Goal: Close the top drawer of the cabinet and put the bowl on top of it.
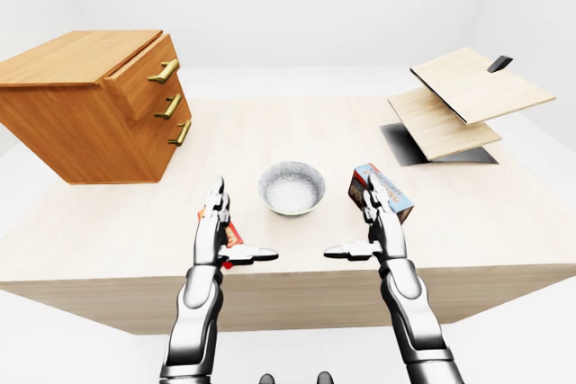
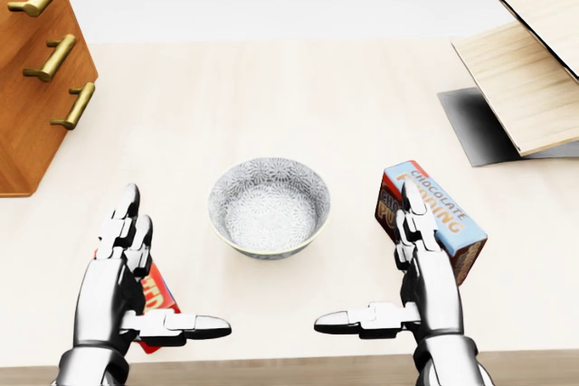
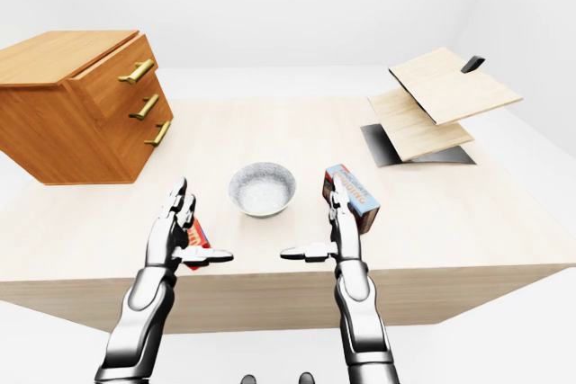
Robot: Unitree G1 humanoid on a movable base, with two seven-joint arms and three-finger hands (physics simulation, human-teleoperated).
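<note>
- Pale wooden table point(image 2: 271, 88) spans the head view, with white walls beyond it.
- Left hand point(image 2: 118, 287) and right hand point(image 2: 425, 282) hover near the table's bottom edge, fingers spread, thumbs pointing inward, holding nothing.
- Between them and slightly higher in view, the bowl point(image 2: 269, 207) sits upright.
- A red packet point(image 2: 158, 300) lies under the left hand.
- A chocolate pudding box point(image 2: 448, 219) shows beside the right fingers.
- The cabinet point(image 1: 81, 105) stands at upper left, well apart from the bowl, its top drawer point(image 1: 144, 74) sticking out a little.

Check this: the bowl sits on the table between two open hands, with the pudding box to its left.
Not quite: the head view shows the box to the right of the bowl, by the right hand. The bowl does sit on the table between that hand and the left hand, both open.
</note>
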